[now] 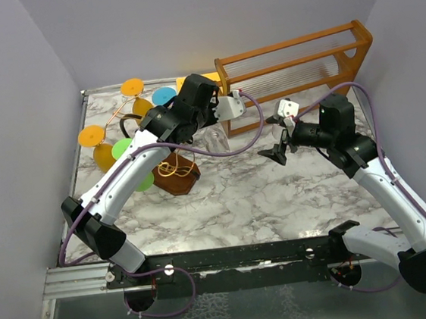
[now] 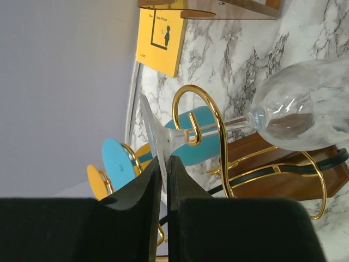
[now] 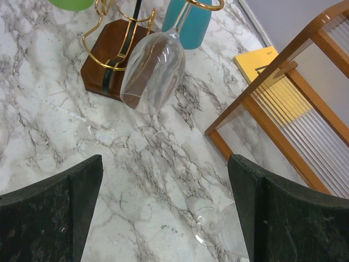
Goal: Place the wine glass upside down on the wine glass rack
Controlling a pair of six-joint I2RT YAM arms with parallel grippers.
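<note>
My left gripper (image 2: 163, 164) is shut on the foot of a clear wine glass (image 2: 305, 103). The glass is upside down and tilted, its stem inside a curled gold arm (image 2: 210, 112) of the wine glass rack, and its bowl hangs beside the rack's dark wooden base (image 2: 272, 169). In the right wrist view the bowl (image 3: 152, 71) hangs in front of the base (image 3: 112, 54). In the top view the left gripper (image 1: 210, 120) is just right of the rack (image 1: 176, 175). My right gripper (image 1: 279, 151) is open and empty (image 3: 163, 213) above the marble.
Blue (image 2: 199, 136), orange and green (image 1: 124, 148) glasses hang on the rack's other arms. A second clear glass (image 3: 218, 226) stands upright on the marble below my right gripper. The orange wooden frame (image 1: 294, 63) stands at the back right, beside a yellow book (image 3: 267, 71).
</note>
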